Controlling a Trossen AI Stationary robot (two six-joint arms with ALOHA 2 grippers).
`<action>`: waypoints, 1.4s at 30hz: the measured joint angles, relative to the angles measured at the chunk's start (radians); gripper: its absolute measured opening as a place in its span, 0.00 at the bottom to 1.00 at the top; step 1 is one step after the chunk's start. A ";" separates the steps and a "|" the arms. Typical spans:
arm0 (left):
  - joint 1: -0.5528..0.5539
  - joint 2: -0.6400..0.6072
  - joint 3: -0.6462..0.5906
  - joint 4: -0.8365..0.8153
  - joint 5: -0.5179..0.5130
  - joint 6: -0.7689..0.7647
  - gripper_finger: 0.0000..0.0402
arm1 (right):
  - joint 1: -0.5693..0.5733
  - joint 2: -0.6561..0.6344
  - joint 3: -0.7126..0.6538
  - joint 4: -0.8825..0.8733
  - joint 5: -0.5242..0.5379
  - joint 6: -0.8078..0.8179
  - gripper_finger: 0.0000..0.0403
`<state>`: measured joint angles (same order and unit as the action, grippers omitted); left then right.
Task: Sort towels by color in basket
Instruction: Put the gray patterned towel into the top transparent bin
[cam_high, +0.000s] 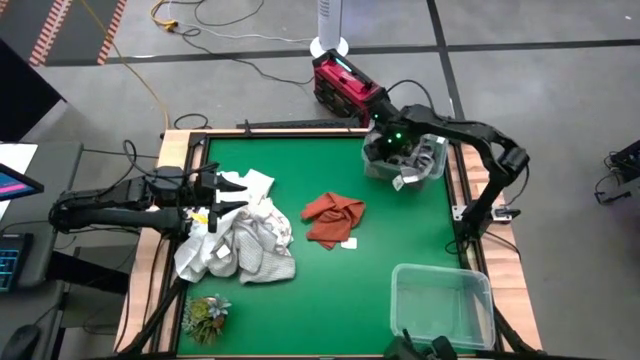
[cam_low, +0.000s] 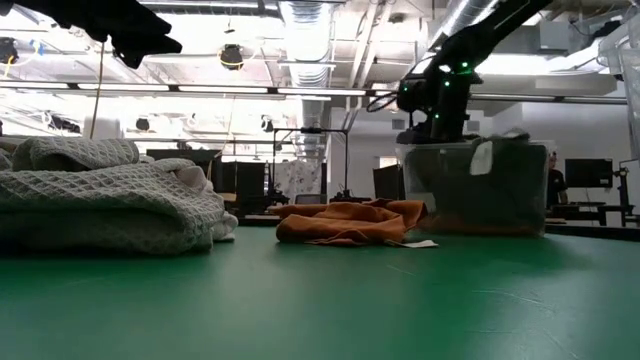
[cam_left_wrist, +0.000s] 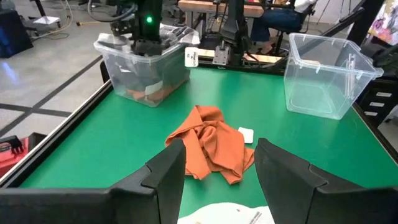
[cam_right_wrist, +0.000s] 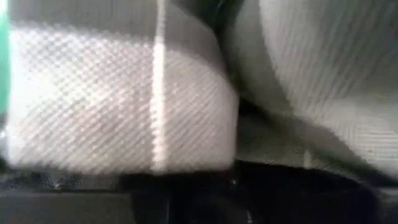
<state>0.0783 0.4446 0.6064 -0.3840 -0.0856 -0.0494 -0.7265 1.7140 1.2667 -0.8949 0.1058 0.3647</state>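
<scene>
Right gripper (cam_high: 400, 150) down inside the clear bin (cam_high: 432, 172) at the table's (cam_high: 400, 235) far right, among grey towels (cam_right_wrist: 118, 106); cannot tell how its jaws stand. Left gripper (cam_high: 232, 192) hovers over the white and pale grey towel pile (cam_high: 240, 245) at the left, jaws apart, empty. Rust-orange towel (cam_high: 332, 218) lies mid-table. Empty clear bin (cam_high: 442, 300) near right.

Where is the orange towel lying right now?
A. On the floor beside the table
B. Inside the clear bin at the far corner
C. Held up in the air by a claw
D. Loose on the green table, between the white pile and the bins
D: the orange towel lies crumpled on the bare green table, apart from the white towel pile and outside both clear bins, with no claw touching it.
</scene>
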 joint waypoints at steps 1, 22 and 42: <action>0.000 0.000 0.000 0.000 0.000 0.000 0.45 | 0.007 0.002 0.007 -0.015 0.021 0.001 0.42; 0.000 0.000 0.000 0.000 0.000 -0.017 0.45 | -0.012 -0.271 0.193 -0.277 0.321 -0.255 0.43; 0.000 0.000 0.000 -0.026 0.000 -0.012 0.45 | -0.076 -0.033 0.194 -0.237 0.435 -0.482 0.37</action>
<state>0.0784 0.4450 0.6064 -0.4100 -0.0853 -0.0612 -0.8023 1.6814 1.4612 -1.1320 0.5406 -0.1177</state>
